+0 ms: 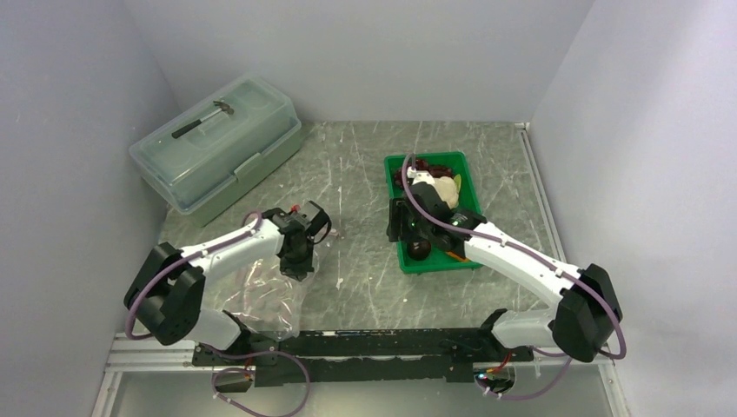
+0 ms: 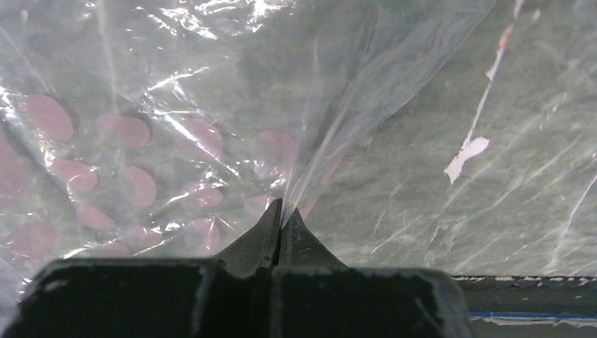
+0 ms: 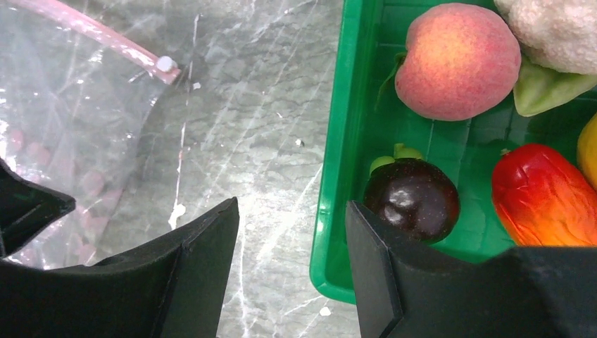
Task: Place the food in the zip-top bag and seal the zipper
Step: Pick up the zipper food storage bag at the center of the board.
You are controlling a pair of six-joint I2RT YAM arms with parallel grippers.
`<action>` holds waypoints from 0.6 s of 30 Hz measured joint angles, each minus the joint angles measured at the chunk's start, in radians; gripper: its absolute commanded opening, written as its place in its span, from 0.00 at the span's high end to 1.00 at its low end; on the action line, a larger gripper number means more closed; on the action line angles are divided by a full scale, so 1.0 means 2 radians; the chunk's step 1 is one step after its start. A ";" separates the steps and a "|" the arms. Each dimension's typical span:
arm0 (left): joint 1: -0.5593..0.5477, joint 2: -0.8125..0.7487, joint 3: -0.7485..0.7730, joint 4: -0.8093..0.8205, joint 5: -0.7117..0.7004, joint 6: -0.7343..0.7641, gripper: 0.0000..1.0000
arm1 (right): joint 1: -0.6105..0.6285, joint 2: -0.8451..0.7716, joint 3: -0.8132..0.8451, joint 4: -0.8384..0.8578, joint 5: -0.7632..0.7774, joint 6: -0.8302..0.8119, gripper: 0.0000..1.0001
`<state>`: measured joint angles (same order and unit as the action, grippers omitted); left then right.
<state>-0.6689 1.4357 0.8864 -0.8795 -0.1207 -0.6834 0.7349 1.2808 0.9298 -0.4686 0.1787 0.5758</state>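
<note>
From the overhead feed I read the grey table [image 1: 365, 174] as a clock face. The translucent lidded box [image 1: 217, 148] sits at 10 o'clock against the left wall. The zip-top bag [image 1: 261, 300] lies crumpled at 7 o'clock, close to the left arm's base. The green tray [image 1: 467, 181] sits at about 2 o'clock, well apart from the bag.

My left gripper [image 1: 297, 269] hangs over the bag's far right corner. On its wrist camera the fingers are clenched tip to tip on a raised fold of the clear film [image 2: 176, 105], which fans up and away toward 12 o'clock. Pink oval spots show through it at 9 o'clock.

My right gripper [image 3: 292, 211] is spread wide and grasps nothing. It hovers astride the tray's left rim, with bare table showing between the fingers. The zipper [image 3: 91, 32] runs across at 10 o'clock from that gap.

In the tray, the cauliflower [image 3: 556, 28] is at 1 o'clock, touching the peach [image 3: 457, 60] beside it. The pepper [image 3: 545, 197] lies at 3 o'clock. The mangosteen [image 3: 412, 201] sits just beside the right-hand finger on its outer side, not between the fingers.
</note>
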 measured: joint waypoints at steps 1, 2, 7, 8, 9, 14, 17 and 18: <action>-0.007 -0.002 0.000 0.000 -0.001 0.002 1.00 | 0.000 -0.003 0.000 0.000 -0.002 0.000 0.39; -0.013 -0.004 0.001 -0.002 -0.005 0.005 1.00 | 0.000 -0.005 0.000 0.001 -0.004 0.000 0.39; -0.055 -0.010 0.017 -0.011 -0.022 0.009 1.00 | 0.000 -0.015 0.000 0.000 -0.013 -0.003 0.39; -0.065 -0.014 0.021 -0.012 -0.027 0.009 1.00 | 0.000 -0.016 0.000 0.000 -0.016 -0.004 0.39; -0.073 -0.019 0.025 -0.013 -0.031 0.009 1.00 | 0.000 -0.017 0.000 0.000 -0.018 -0.004 0.39; -0.105 -0.065 0.036 -0.014 -0.044 0.011 1.00 | 0.000 -0.033 0.000 0.000 -0.032 -0.003 0.38; -0.115 -0.091 0.038 -0.014 -0.047 0.019 1.00 | 0.000 -0.043 0.000 0.000 -0.041 -0.003 0.38; -0.117 -0.097 0.038 -0.014 -0.048 0.021 1.00 | 0.000 -0.047 0.000 0.000 -0.043 -0.003 0.38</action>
<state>-0.9031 1.2415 0.9627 -0.9077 -0.2161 -0.6407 0.7349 1.1877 0.9298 -0.4690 0.0937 0.5697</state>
